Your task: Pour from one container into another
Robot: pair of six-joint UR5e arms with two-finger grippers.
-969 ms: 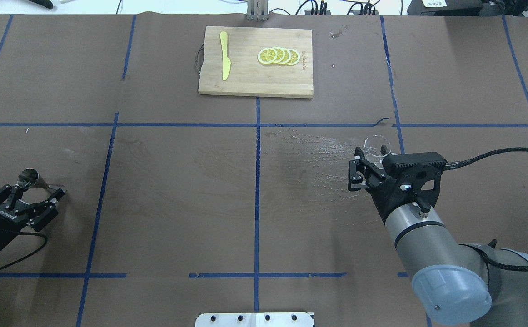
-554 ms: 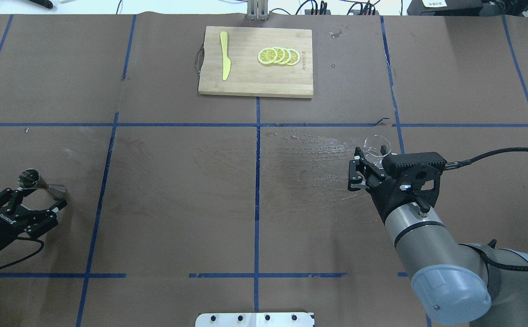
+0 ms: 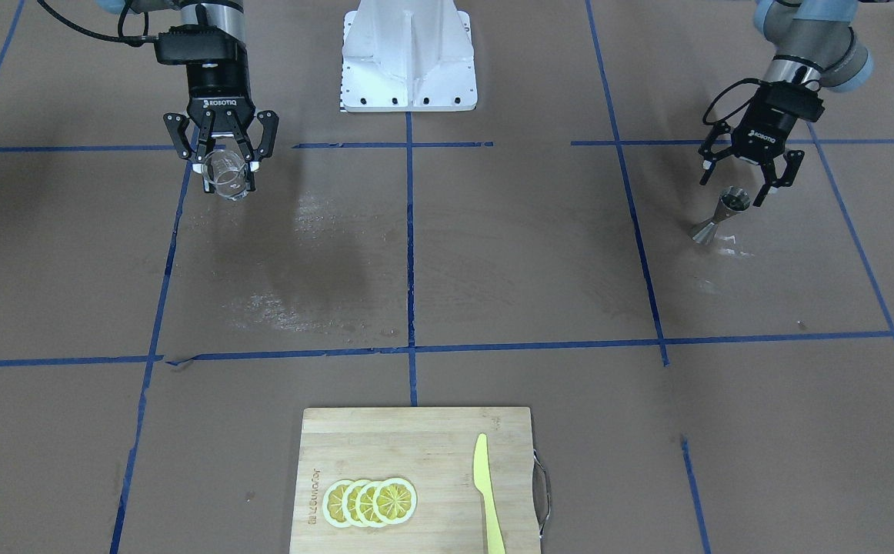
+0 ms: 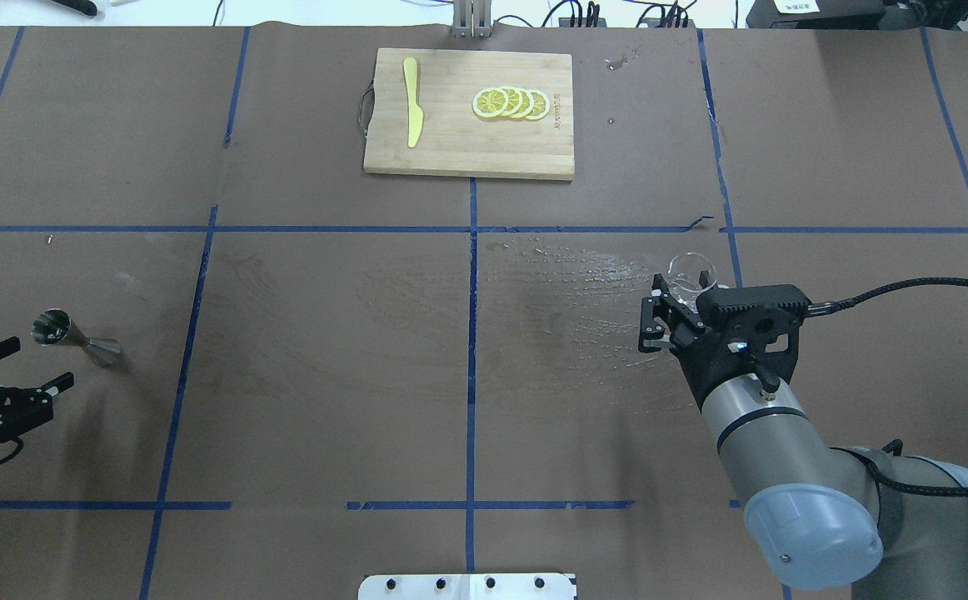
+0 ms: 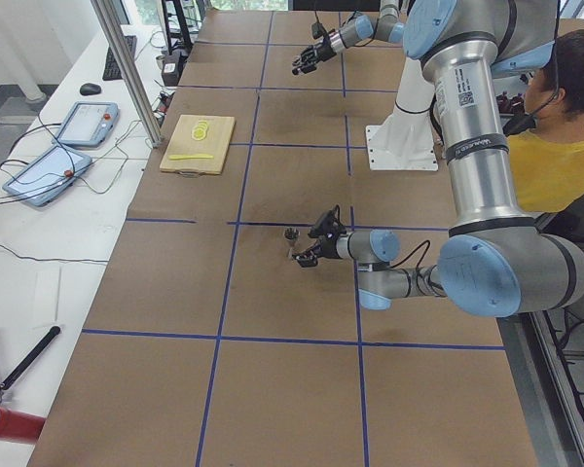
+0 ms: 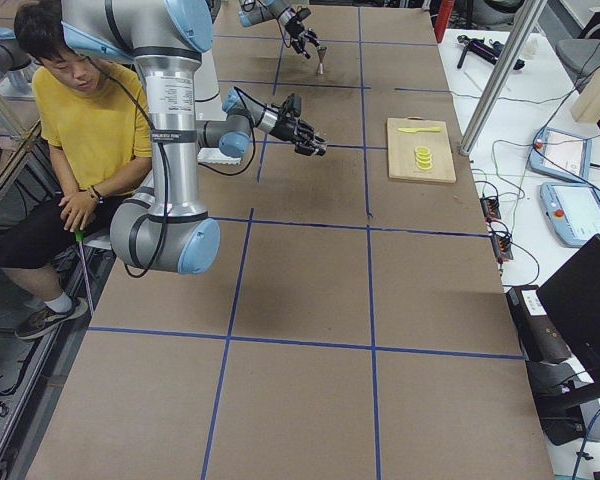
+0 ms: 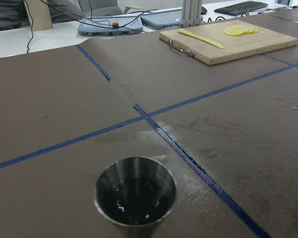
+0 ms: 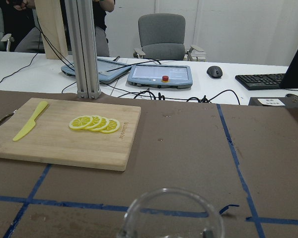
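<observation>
The metal jigger (image 4: 76, 337) stands free on the brown table at the left; the left wrist view looks into its upper cone (image 7: 135, 196), where liquid glints. My left gripper (image 4: 38, 362) is open and just short of the jigger (image 3: 720, 215), on the robot's side, not touching it. On the right, my right gripper (image 4: 682, 293) is shut on the clear glass cup (image 4: 691, 273). The cup (image 3: 228, 183) sits between the fingers of that gripper (image 3: 225, 171). Its rim (image 8: 171, 213) shows at the bottom of the right wrist view.
A wooden cutting board (image 4: 451, 150) with lemon slices (image 4: 511, 102) and a yellow knife (image 4: 411, 102) lies at the far middle. A wet patch (image 4: 567, 275) spreads left of the cup. The white robot base (image 3: 408, 54) is at the near edge. A person (image 6: 60, 100) sits beside the robot.
My left gripper has drawn back from the jigger toward the table's left edge, leaving it standing. The right arm has shifted only slightly with the cup.
</observation>
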